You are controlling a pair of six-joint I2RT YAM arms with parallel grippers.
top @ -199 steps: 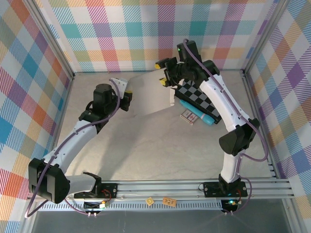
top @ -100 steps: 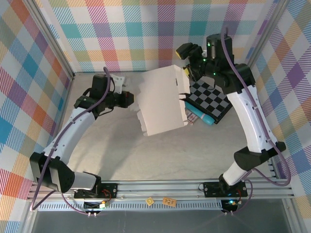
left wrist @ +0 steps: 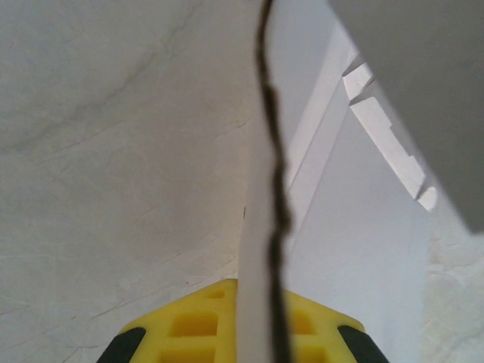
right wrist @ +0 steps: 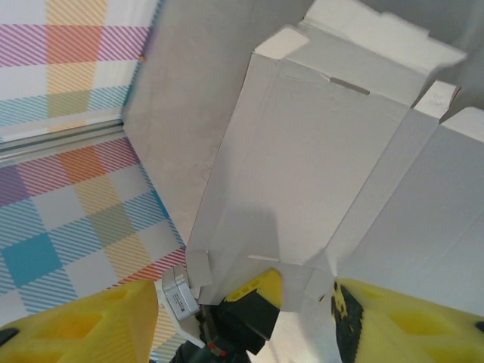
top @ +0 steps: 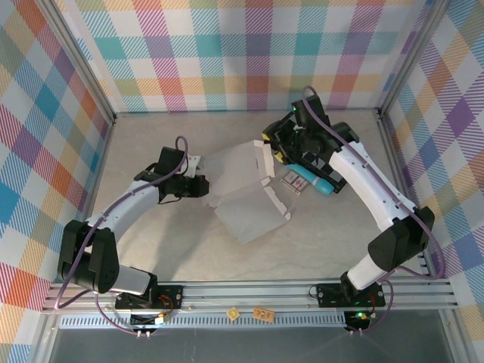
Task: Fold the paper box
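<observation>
Paper box (top: 243,190) – a flat white die-cut thin-cardboard sheet with flaps and slots – sits mid-table between the two arms, over the pale marbled tabletop (top: 318,249). It lies skewed, one corner pointing toward the near edge. A narrow side flap along its right edge stands bent up from the main panel. Left gripper (top: 199,186) is at the sheet's left edge. In the left wrist view the card runs edge-on up between the yellow pads (left wrist: 189,325), so the left gripper (left wrist: 261,306) is pinched tight on the paper box (left wrist: 363,249). Right gripper (top: 276,148) is at the sheet's upper right corner. From the right wrist its yellow fingers (right wrist: 83,321) stand wide apart, nothing clamped between them. The creased panels of the paper box (right wrist: 318,159) spread out ahead, one flap edge close to the right-hand finger – contact cannot be told. A small printed packet with pink marks (top: 293,181) and a teal-blue oblong object (top: 321,185) lie on the table just right of the sheet, beside the right arm. Pastel plaid walls (top: 227,53) enclose the table.
</observation>
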